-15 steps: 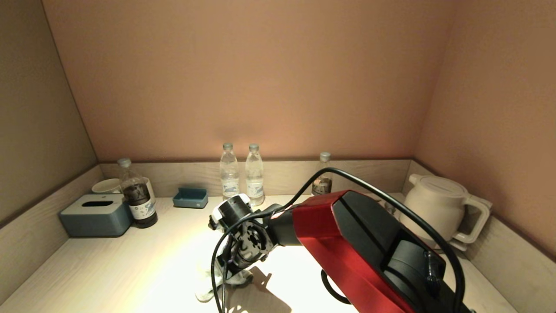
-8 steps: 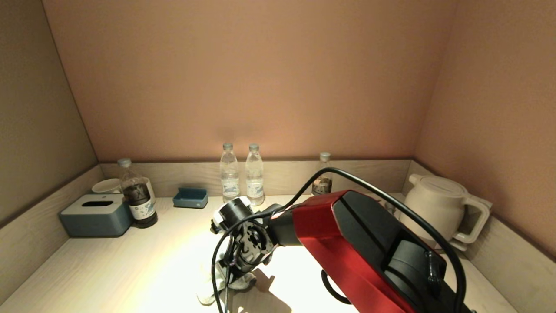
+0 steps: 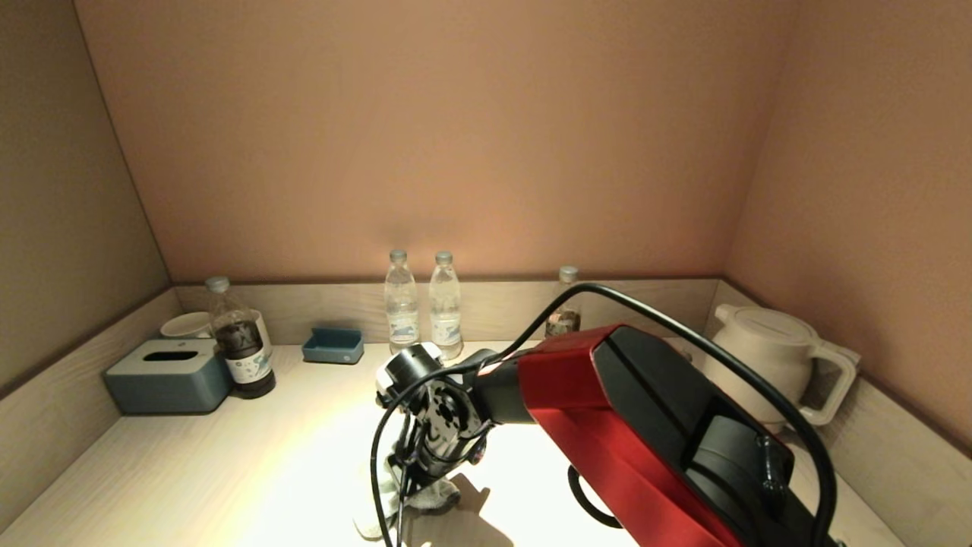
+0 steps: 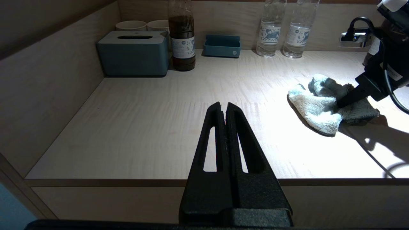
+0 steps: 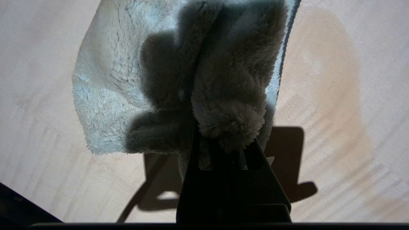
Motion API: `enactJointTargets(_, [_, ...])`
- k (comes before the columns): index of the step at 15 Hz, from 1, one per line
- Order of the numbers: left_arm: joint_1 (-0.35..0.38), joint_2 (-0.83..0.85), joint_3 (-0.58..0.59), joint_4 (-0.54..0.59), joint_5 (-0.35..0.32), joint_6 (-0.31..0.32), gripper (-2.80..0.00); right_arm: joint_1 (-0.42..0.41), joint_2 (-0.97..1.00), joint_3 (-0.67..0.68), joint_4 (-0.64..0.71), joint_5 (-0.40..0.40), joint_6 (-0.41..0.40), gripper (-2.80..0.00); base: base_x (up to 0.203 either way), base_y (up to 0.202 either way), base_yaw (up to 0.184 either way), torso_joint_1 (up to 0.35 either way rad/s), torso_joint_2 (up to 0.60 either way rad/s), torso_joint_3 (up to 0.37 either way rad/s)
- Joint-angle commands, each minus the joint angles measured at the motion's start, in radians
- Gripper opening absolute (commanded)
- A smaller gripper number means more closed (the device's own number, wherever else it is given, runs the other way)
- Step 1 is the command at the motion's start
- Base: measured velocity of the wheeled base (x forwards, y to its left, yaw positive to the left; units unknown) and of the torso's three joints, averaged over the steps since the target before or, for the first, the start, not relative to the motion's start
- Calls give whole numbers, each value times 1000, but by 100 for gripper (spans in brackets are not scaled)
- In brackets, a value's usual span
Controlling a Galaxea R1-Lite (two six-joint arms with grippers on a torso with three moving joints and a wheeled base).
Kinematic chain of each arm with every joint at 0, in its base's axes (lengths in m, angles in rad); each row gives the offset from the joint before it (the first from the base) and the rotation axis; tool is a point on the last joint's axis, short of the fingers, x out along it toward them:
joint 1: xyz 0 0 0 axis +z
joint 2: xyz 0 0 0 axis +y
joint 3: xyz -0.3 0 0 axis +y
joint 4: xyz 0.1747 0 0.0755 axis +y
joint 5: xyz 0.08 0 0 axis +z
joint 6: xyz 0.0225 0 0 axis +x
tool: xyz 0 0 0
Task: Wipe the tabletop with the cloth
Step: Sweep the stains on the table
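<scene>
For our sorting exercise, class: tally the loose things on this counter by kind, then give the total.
Bottles: 4
Cups: 2
Tissue box: 1
Blue tray: 1
Kettle: 1
Cloth, clamped in the right pincer: 1
Total: 10
The left pincer, shut, waits at the counter front edge.

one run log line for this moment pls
right gripper: shut on cloth | cloth: on tabletop | left gripper: shut, parked
</scene>
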Motion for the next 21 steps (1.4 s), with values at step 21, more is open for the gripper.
enactJointTargets(21, [0,0,-2,0,-1,-1,-280,-233,-364,444,-16,-35,27,-280,0,0,0,0,0,0])
